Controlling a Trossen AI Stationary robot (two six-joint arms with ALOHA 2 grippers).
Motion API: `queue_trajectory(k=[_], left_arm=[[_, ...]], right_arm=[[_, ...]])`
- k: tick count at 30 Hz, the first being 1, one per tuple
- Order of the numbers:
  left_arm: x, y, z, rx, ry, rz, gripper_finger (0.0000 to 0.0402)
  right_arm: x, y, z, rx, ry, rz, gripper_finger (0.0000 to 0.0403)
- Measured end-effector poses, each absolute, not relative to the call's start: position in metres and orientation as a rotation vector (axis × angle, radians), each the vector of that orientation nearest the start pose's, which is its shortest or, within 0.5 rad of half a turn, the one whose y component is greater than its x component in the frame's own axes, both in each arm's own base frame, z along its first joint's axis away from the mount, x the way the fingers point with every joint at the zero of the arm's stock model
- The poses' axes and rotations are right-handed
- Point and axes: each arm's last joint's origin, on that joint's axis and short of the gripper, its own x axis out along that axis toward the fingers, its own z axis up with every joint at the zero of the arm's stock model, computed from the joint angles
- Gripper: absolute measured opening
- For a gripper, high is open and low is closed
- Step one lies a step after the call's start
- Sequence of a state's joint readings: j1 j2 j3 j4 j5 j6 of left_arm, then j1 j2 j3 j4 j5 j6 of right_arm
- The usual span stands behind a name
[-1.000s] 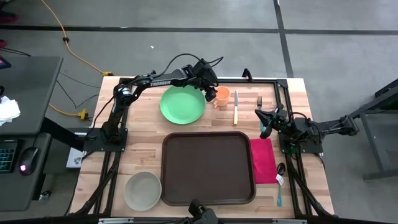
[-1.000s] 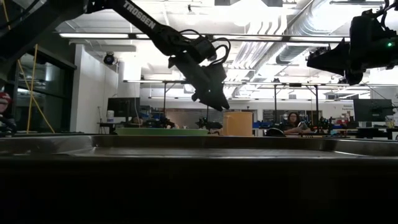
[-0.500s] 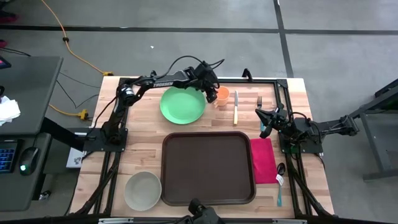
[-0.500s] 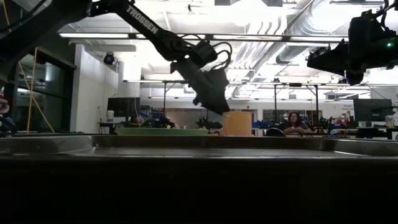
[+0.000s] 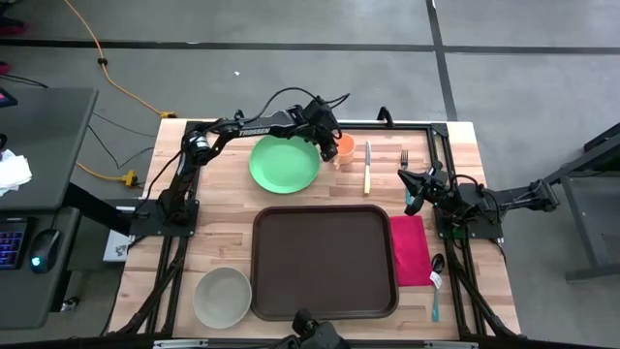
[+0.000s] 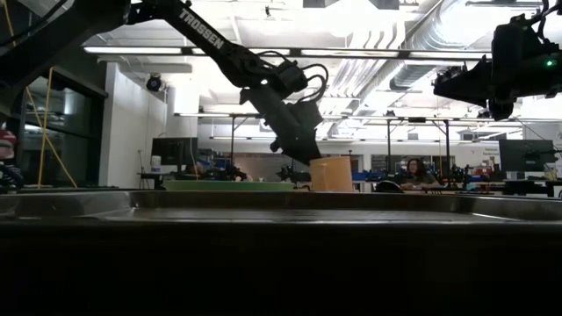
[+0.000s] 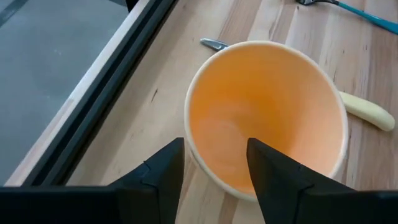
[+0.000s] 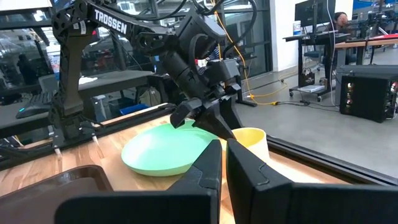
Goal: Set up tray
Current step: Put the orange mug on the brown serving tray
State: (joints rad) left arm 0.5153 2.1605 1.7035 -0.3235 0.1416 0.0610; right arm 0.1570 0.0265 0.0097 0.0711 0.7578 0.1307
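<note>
The dark brown tray (image 5: 325, 262) lies flat near the table's near edge. An orange cup (image 5: 345, 147) stands upright near the far edge, beside the green plate (image 5: 284, 163). My left gripper (image 7: 214, 143) is open and low over the cup (image 7: 267, 118), one finger inside the rim and one outside. It shows against the cup's left side in the low view (image 6: 303, 151). My right gripper (image 5: 413, 197) hangs shut above the table's right side, over the near end of the fork (image 5: 404, 160). My left gripper straddles the orange cup's wall at the rim (image 7: 205, 155), one finger (image 7: 273, 174) inside the hollow and one (image 7: 158, 177) outside, coming from above on a slant. Whether either finger touches the wall, I cannot tell. The cup stands on the table.
A yellow-handled knife (image 5: 367, 170) lies right of the cup. A pink napkin (image 5: 409, 249), a spoon (image 5: 437, 262) and a teal-handled utensil (image 5: 435, 302) lie right of the tray. A pale bowl (image 5: 222, 296) sits at the tray's left. A black frame rail (image 7: 93, 106) runs along the far edge.
My left gripper has come down from above the cup, until its fingers stand at the cup's rim. My right arm has kept still.
</note>
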Motion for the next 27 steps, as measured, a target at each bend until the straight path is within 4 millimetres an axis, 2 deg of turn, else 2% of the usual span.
queue_trajectory(k=[12, 27], left_arm=[[0.4199, 0.2371, 0.2015, -0.243, 0.732, 0.326, 0.0193], [0.42, 0.2364, 0.2015, -0.2, 0.737, 0.284, 0.0071]], right_arm=[[0.0927, -0.0055, 0.1712, 0.151, -0.089, -0.596, 0.0], [0.0922, -0.0062, 0.1712, 0.151, -0.09, -0.626, 0.0]])
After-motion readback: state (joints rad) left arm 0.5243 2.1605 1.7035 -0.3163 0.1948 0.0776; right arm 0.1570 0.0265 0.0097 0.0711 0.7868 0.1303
